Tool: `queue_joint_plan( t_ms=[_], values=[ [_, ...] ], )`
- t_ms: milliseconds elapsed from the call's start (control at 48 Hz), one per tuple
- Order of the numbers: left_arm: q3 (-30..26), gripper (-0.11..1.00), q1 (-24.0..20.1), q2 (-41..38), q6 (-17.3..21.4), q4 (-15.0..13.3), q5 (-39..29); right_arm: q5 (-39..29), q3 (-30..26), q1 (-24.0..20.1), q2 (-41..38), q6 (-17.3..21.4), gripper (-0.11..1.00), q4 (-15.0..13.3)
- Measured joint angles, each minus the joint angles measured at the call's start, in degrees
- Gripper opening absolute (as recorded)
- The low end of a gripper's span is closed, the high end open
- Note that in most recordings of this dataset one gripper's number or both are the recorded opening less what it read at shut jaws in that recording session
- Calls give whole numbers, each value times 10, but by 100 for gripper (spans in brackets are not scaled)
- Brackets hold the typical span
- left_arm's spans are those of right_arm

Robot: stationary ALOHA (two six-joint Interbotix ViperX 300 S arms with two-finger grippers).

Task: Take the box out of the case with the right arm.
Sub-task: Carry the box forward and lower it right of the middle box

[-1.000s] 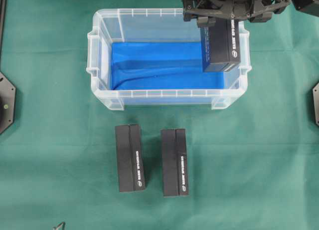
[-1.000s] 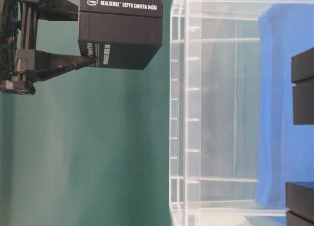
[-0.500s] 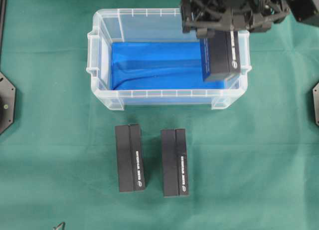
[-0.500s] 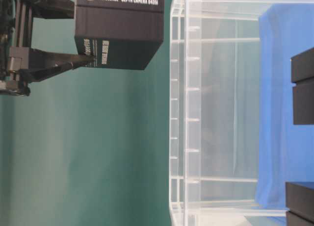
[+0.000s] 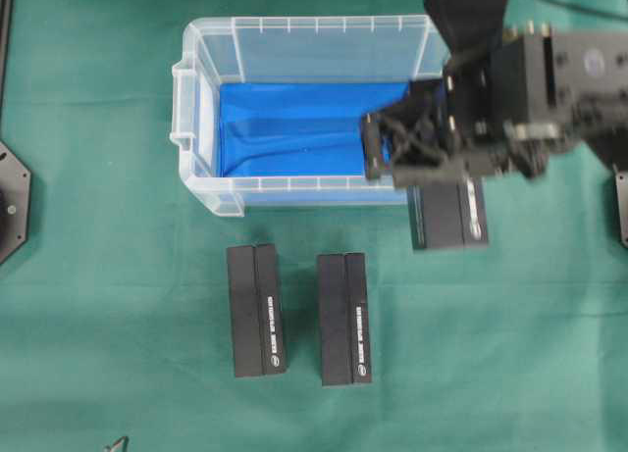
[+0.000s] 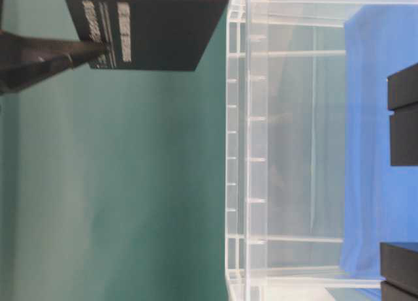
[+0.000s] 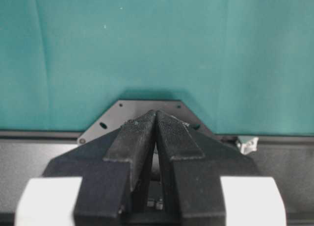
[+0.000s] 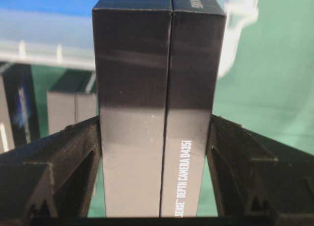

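Right tool (image 5: 442, 168) clamped on the box (image 5: 448, 215), one finger on each long side in the right wrist view, so the box hangs level below the wrist. Box is out of the case (image 5: 206, 192): overhead it sits over green worktop (image 5: 118, 276) just past the case's front right corner, and the table-level view shows it held in the air, clear of the case wall. Side grip across the narrow width makes sense, the faces are flat and the fingers span it easily. Case now shows only its blue liner (image 5: 294, 128), no box visible inside. Two boxes (image 5: 299, 315) lie side by side on the worktop in front of the case, apart from each other; the held one looks headed for a spot to their right, likely to lie down the same way. Left tool (image 7: 156, 133) is together, parked over bare worktop, holding nothing, well out of the way.
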State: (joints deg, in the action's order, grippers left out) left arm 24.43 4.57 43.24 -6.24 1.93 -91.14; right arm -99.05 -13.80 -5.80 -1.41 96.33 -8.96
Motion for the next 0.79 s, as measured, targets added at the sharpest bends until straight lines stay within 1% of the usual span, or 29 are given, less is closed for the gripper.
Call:
queue_joint_plan(
  t_ms=[354, 417, 479, 521, 792],
  values=[
    [0, 0, 0, 0, 0, 0, 4, -5, 0, -127, 0, 150, 64, -2],
    [0, 0, 0, 0, 0, 0, 4, -6, 0, -149, 0, 170, 64, -2],
    [0, 0, 0, 0, -1, 1, 5, -6, 0, -160, 0, 180, 64, 0],
    [0, 0, 0, -1, 0, 1, 5, -6, 0, -163, 0, 180, 64, 0],
    [0, 0, 0, -1, -1, 0, 5, -7, 0, -163, 0, 181, 64, 0]
  ],
)
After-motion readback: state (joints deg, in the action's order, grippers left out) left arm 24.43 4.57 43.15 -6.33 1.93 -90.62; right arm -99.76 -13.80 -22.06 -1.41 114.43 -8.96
